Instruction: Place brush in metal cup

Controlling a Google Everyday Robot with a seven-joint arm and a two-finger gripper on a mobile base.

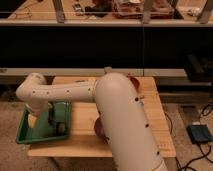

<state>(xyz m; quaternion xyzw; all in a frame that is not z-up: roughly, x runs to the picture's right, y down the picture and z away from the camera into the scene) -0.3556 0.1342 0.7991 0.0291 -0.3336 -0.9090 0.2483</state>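
- While the jaws hang low over the green tray at the left end of the bench, they stand spread wide and, as far as you can see, grip nothing
- The brush seems to be the dark shape lying in the tray right at them; whether they touch it you cannot tell
- Judge the pick as not yet made, so the task is barely begun
- The arm hides most of the purple bowl, and the metal cup is nowhere visible
- Left for you: close on the brush, lift it, find the cup, drop it in
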